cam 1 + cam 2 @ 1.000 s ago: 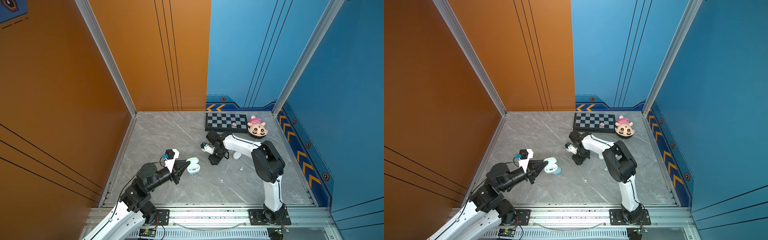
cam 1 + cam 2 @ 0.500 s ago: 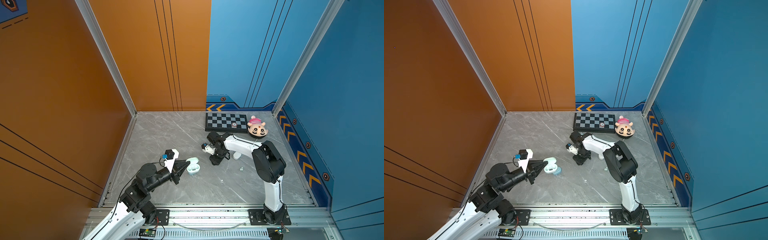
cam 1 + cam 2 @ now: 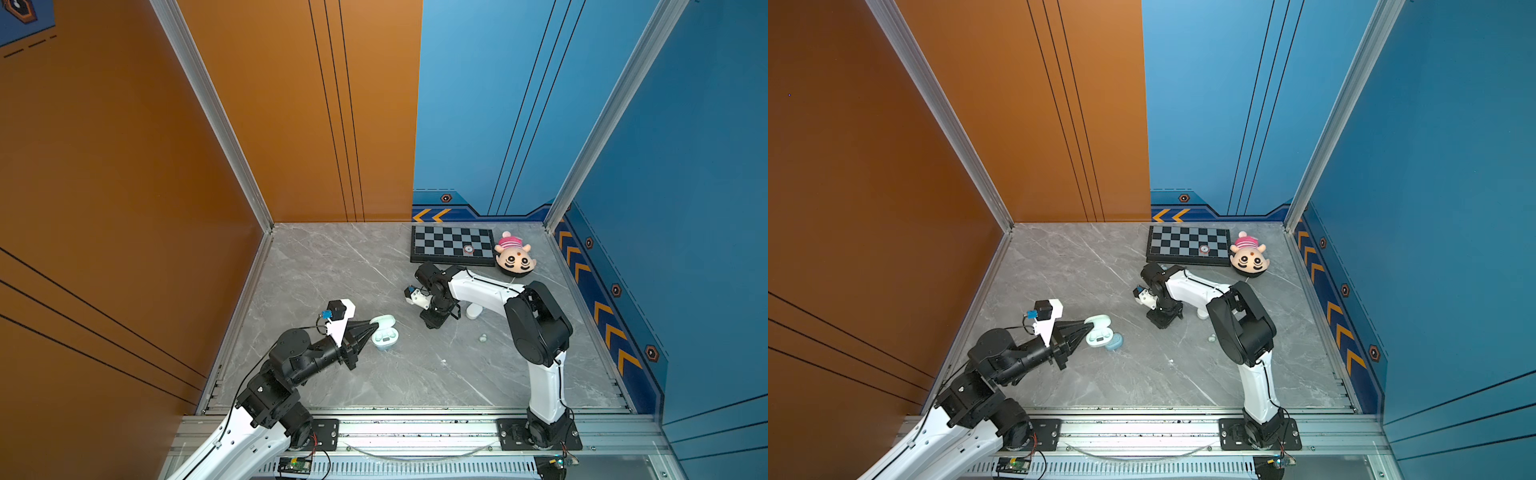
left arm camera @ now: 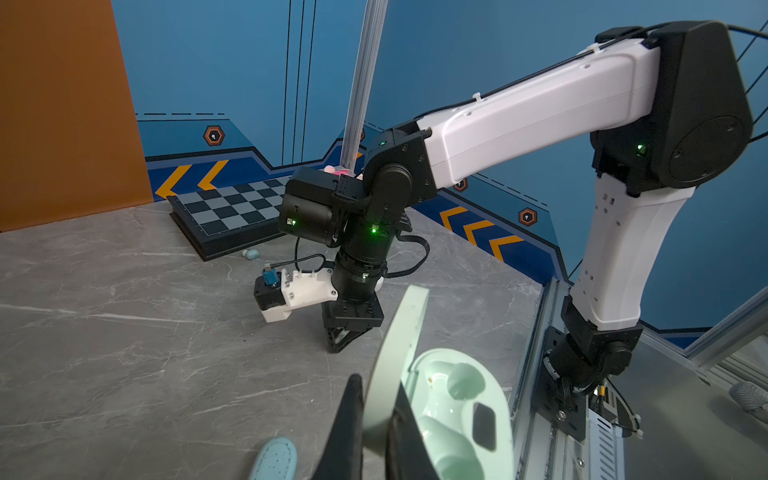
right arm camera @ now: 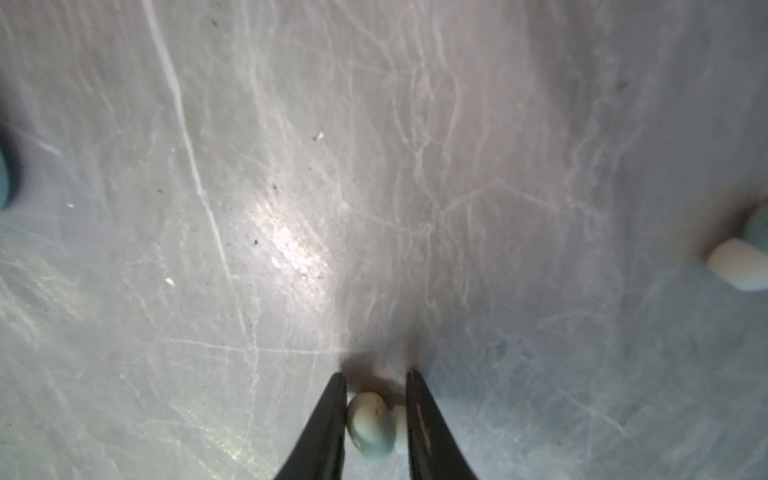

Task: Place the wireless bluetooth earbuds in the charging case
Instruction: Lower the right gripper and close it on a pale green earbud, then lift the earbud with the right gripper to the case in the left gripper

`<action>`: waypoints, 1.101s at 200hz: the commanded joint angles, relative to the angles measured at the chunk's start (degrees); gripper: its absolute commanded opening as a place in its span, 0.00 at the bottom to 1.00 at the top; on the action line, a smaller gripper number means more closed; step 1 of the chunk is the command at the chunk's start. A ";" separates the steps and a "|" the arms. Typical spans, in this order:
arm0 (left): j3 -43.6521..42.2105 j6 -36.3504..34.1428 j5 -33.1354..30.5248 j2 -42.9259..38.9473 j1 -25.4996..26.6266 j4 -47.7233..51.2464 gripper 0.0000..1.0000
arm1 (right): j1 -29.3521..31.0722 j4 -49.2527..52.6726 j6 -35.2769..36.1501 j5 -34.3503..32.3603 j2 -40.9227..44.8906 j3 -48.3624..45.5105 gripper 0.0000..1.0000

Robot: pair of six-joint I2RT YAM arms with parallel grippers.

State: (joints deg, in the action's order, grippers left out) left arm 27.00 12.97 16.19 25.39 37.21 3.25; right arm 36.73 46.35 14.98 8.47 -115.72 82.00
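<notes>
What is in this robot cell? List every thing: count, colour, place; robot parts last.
Mint charging case: one, mint, open, left of centre.
Blue case: one, pale blue, beside it.
White case: one, white, by the right arm.
Mint earbud: one, mint, in the right gripper.
Loose earbuds: two, pale; mid-table and by the chessboard.
Chessboard: one, black-grey, at back.
Plush toy: one, pink, beside it.
Left gripper: shut on the case lid.
Right gripper: closing on the earbud.

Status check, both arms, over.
Left gripper jaws shut on open case lid. Right gripper jaws straddle mint earbud on table, grip unconfirmed. Nothing seen between earbud and case.
</notes>
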 commanded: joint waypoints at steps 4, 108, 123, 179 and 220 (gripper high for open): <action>0.88 -0.21 -1.00 -0.49 0.54 0.24 0.00 | 0.01 2.17 -0.93 -0.83 1.19 -1.18 0.23; 0.51 -0.54 -1.81 1.03 0.56 -2.26 0.00 | -3.63 2.09 -8.34 6.00 6.82 1.19 0.16; 0.42 -0.66 -2.03 2.15 0.58 -3.59 0.00 | -4.96 2.12 -11.10 8.29 8.36 1.32 0.16; 0.01 -1.02 -4.18 8.02 0.63 -12.65 0.00 | -9.17 2.00 -22.35 20.66 16.86 0.80 0.15; 0.60 -1.70 -4.94 13.37 0.61 -18.82 0.00 | -9.75 1.78 -27.99 27.94 24.18 1.45 0.15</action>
State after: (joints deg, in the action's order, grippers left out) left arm 27.00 12.86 12.64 36.47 37.21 -9.26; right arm 27.24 46.98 -7.20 29.47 -96.01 82.11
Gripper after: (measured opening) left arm 0.097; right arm 0.150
